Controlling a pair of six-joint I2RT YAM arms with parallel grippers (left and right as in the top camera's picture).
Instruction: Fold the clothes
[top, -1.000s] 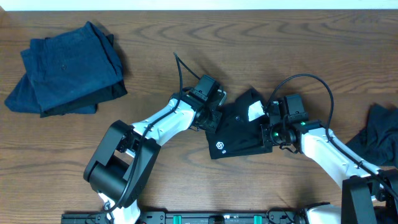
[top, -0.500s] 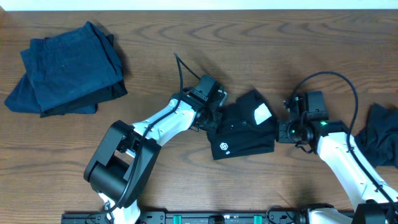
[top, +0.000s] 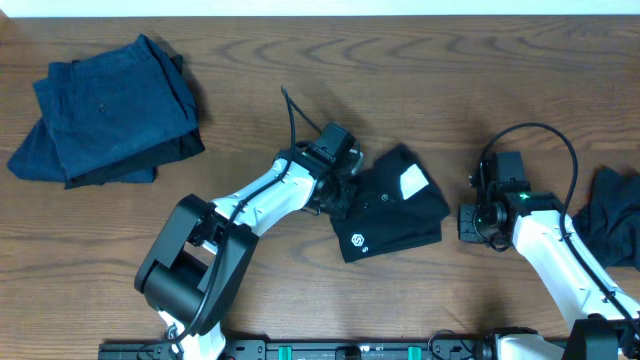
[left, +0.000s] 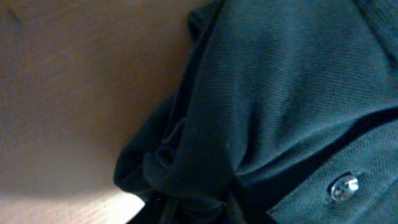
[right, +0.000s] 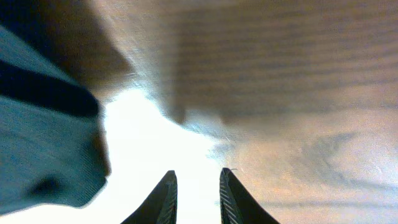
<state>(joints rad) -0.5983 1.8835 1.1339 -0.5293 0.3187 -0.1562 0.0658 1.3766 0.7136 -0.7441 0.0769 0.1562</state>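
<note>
A black garment (top: 392, 212) lies folded at mid-table, with a small white round logo (top: 357, 241) near its front corner and a white label (top: 412, 181) on top. My left gripper (top: 343, 190) sits at its left edge. In the left wrist view the dark fabric (left: 267, 93) bunches into my left gripper (left: 199, 210), whose fingers are lost in shadow. My right gripper (top: 463, 222) hovers just right of the garment, apart from it. Its fingers (right: 166, 193) stand slightly open over bare wood, and the gripper (right: 198, 179) holds nothing.
A folded pile of dark blue clothes (top: 105, 110) rests at the back left. Another dark crumpled garment (top: 612, 215) lies at the right edge, behind my right arm. A small shiny button (left: 344, 186) shows on the black fabric.
My right gripper has let go of the black garment's right side and drawn back to the right. The garment has settled flatter. The left arm has barely moved.
</note>
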